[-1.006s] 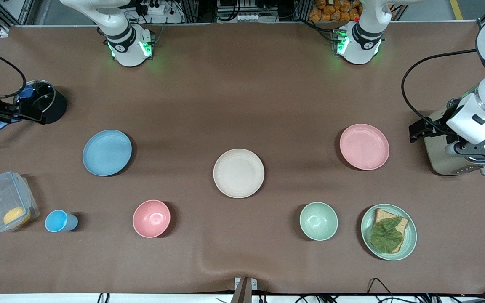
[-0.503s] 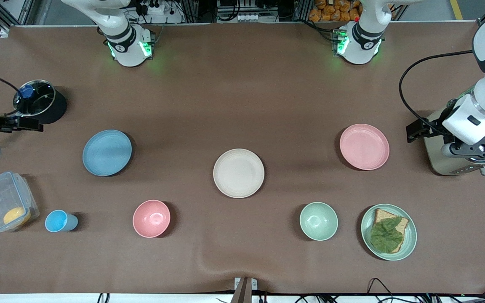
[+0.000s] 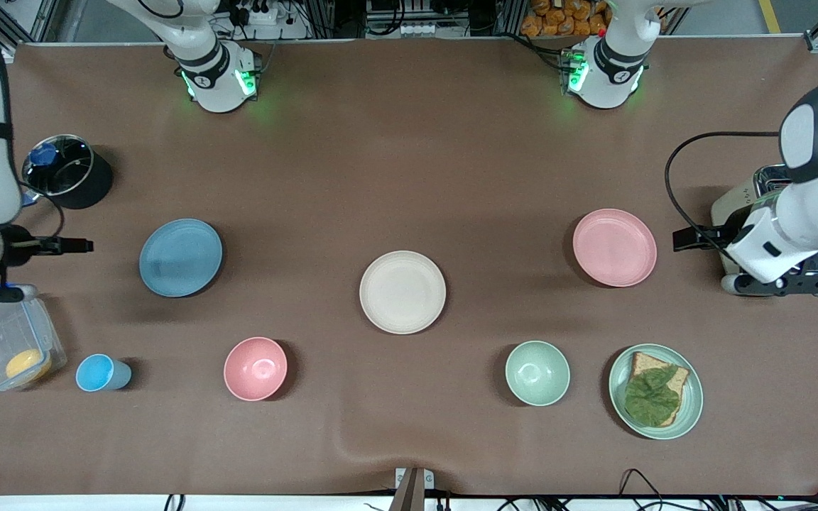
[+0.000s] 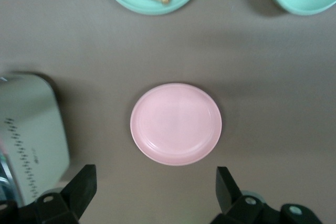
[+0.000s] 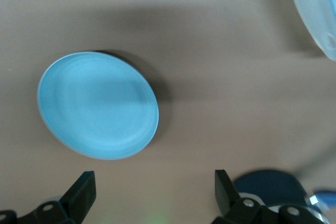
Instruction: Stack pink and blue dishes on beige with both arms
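The beige plate [image 3: 402,292] lies at the table's middle. The pink plate [image 3: 614,248] lies toward the left arm's end, the blue plate [image 3: 180,257] toward the right arm's end. Nothing rests on any of the three. My left gripper [image 4: 156,192] hangs open and empty over bare table between the pink plate [image 4: 176,124] and the toaster. My right gripper [image 5: 152,192] is open and empty too, high over bare table beside the blue plate [image 5: 97,105], on the side toward the right arm's end.
A toaster [image 3: 735,206] stands under the left arm. A lidded black pot [image 3: 68,174], a clear box [image 3: 8,344] and a blue cup [image 3: 100,372] sit at the right arm's end. Nearer the camera are a pink bowl [image 3: 255,368], a green bowl [image 3: 537,372] and a green plate with bread [image 3: 655,391].
Both arms have swung: the left hand has come off the toaster toward the pink plate, and the right hand has left the pot and moved toward the clear box. No plate has moved.
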Tool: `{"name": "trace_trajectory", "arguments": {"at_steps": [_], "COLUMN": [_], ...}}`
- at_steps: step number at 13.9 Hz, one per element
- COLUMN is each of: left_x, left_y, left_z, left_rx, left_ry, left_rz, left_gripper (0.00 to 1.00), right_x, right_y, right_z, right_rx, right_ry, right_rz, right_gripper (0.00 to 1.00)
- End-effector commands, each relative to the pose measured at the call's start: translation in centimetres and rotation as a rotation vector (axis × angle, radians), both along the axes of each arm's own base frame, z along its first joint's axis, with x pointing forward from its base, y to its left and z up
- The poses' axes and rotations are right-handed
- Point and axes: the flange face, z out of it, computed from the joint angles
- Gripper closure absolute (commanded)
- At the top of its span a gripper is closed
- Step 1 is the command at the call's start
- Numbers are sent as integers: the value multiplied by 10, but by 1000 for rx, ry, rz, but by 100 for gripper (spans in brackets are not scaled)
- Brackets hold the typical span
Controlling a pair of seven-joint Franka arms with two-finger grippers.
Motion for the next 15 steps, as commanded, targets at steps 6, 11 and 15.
{"name": "trace_trajectory", "arguments": {"at_steps": [6, 11, 15], "left_x": [-19, -17, -26], "left_y": [62, 96, 102], "left_z": [-159, -242, -277], "left_rx": [-86, -151, -189], "left_ry": [253, 263, 314], "left_rz": [46, 46, 32], "left_gripper": [0, 0, 41], "right_x": [-26, -30, -29], "right_y": [-18, -16, -6], "right_z": [-142, -172, -178], "right_rx": [219, 239, 248], "right_ry": [-19, 9, 23], "right_rz": [24, 25, 39], "right_gripper": [0, 0, 49]}}
